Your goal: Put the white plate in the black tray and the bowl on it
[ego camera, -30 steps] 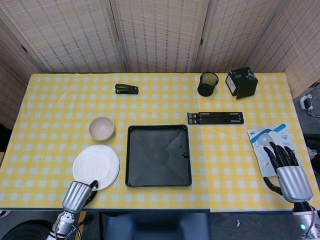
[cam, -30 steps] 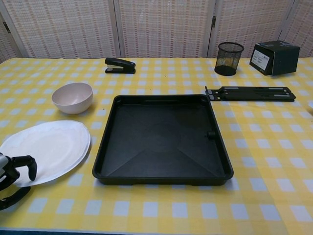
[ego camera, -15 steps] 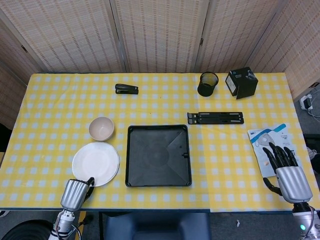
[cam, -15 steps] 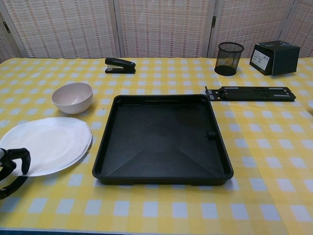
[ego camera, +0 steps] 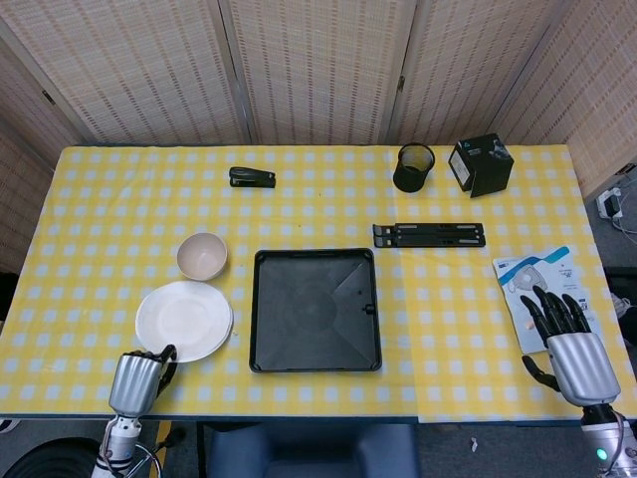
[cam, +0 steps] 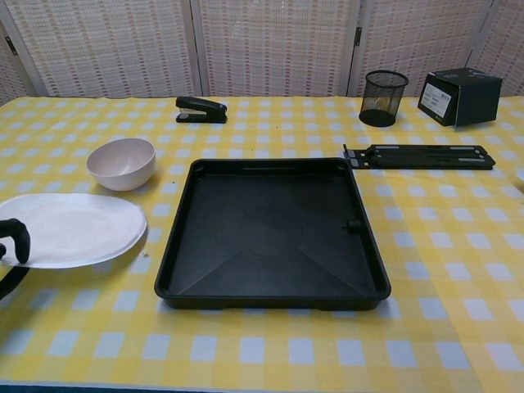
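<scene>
Head view shows us the table (ego camera: 109, 199) with its yellow checked cloth, and nothing of the task is finished yet as far as we can judge. Our black tray (ego camera: 315, 310) sits near the middle with nothing in it. To its left the white plate (ego camera: 184, 320) is not in the tray; in the chest view its left edge looks raised off the cloth. Just beyond the plate, on the far side, the bowl (ego camera: 202, 255) stands upright on the cloth, apart from the tray.

Our left hand (ego camera: 135, 379) is at the plate's near left rim, fingers curled there; we judge it has hold of the rim, with a dark finger (cam: 16, 239) hooked at the edge in the chest view. Our right hand (ego camera: 565, 343) hovers at the near right with fingers spread and holding nothing, fingertips over a printed packet (ego camera: 532, 275).

Both placements remain: plate into tray, then bowl onto plate.
</scene>
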Available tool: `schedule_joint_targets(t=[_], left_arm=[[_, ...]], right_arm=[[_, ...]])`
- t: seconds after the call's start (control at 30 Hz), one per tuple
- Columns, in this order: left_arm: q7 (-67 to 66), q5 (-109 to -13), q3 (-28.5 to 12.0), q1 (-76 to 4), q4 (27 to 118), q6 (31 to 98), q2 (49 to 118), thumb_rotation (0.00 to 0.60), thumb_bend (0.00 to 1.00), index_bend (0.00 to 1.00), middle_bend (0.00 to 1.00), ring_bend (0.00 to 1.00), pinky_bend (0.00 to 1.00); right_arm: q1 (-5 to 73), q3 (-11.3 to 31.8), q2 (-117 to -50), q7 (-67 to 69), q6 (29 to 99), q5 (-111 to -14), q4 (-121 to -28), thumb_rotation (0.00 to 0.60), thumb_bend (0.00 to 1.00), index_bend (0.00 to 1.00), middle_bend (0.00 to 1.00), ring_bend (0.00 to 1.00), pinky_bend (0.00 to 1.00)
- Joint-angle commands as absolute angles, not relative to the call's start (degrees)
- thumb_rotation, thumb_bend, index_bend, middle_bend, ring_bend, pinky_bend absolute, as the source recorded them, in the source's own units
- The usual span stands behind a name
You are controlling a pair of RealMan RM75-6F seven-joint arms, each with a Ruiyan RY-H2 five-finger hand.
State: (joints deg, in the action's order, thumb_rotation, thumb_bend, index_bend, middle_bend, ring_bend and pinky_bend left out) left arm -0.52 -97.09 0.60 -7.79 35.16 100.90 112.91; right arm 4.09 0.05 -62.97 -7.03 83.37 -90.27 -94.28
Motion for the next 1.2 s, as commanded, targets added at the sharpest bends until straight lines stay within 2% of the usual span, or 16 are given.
schedule_joint_targets(t=[0.03,0.3,0.67,0.93,1.2], left_arm=[[-0.1,-96.5,-0.7,-7.9,36.8,103.3,111.5,0.6,0.56,0.68,1.0,1.0,1.0],[-1.4,-95.8,-3.0,-8.1,44.1,107.3,106.6,0.6,0.56,0.68,1.0,1.0,1.0],[-6.0,-98.9,-2.6,-8.7,54.0,110.3,102.5,0.6,0.56,0.68,1.0,1.0,1.0],[-12.9,-103.0,-1.9,-10.1,61.5,110.4,101.8,0.6,0.56,0.68,1.0,1.0,1.0],[-20.1,-107.5,-1.6,-13.9,68.5,105.7,102.9,0.6,0.57,0.69,1.0,1.0,1.0]], right_arm=[[4.0,0.0,-63.0,-7.0,83.5,-90.4,-94.3,0.6,0.31,0.0,0.0,0.0,0.0],[3.8,-0.3,-63.1,-7.3,83.8,-90.9,-94.5,0.6,0.31,0.0,0.0,0.0,0.0],[3.9,-0.5,-63.1,-7.5,83.6,-91.2,-94.5,0.6,0.31,0.0,0.0,0.0,0.0],[3.6,-0.8,-62.7,-6.6,84.3,-92.1,-94.8,0.6,0.31,0.0,0.0,0.0,0.0],[3.1,-1.2,-61.7,-4.7,85.7,-93.4,-95.0,0.6,0.31,0.0,0.0,0.0,0.0]])
